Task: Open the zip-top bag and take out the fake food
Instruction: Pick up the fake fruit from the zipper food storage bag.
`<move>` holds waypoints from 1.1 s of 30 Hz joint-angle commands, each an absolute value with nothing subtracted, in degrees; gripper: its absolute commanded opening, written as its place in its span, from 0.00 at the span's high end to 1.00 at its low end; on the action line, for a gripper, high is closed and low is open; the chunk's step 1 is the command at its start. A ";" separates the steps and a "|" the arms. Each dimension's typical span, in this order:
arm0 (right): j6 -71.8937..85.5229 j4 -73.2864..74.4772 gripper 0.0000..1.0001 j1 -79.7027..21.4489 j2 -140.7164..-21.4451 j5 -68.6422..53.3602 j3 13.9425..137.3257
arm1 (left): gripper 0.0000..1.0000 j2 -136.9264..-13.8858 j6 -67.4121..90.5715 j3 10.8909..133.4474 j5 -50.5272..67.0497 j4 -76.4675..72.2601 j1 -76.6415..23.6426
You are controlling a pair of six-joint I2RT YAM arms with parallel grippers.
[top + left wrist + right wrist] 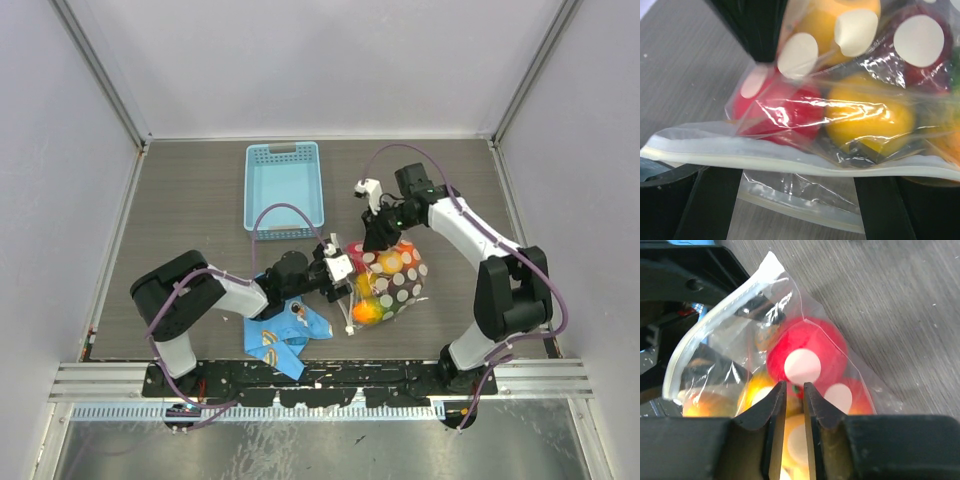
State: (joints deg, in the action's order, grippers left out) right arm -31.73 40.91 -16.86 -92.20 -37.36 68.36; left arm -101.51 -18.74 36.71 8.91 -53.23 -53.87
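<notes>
**A:** Where's your zip-top bag (392, 282)?
**B:** Five o'clock from the blue basket (284, 186), between both claws. It's thin, crinkly, slippery film, so take it by the stiffer white zip strip (790, 162).
**A:** The fake food (875, 117)?
**B:** Inside the bag. It's glossy, round and probably light, so expect rolling.
**A:** Claws?
**B:** Your left gripper (799, 200) gapes wide with the strip lying across it. Your right gripper (791, 405) is a slit apart at the film, and I can't tell if it pinches.
</notes>
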 commanded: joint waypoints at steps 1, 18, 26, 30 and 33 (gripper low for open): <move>-36.86 44.32 0.70 -13.09 -84.52 -48.40 69.67 | 0.15 -100.30 -15.15 34.90 9.53 -57.85 -53.55; -80.28 50.85 0.09 -14.29 -76.79 -53.51 59.54 | 0.21 -103.04 -10.37 35.33 12.54 -64.44 -51.88; -74.78 45.88 0.23 -14.06 -87.92 -44.10 69.79 | 0.23 -101.87 -10.88 34.34 11.96 -63.34 -51.71; -74.98 46.35 0.28 -14.44 -90.42 -40.74 71.54 | 0.23 -101.88 -10.97 34.03 12.01 -63.38 -51.32; -75.14 47.88 0.31 -15.44 -92.38 -38.37 72.33 | 0.23 -102.20 -10.94 34.09 12.19 -63.62 -51.16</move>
State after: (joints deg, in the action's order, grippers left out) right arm -74.32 47.16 -14.41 -91.35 -42.33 69.32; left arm -103.18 -10.94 34.24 11.51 -59.33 -51.70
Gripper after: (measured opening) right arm 0.707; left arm 0.770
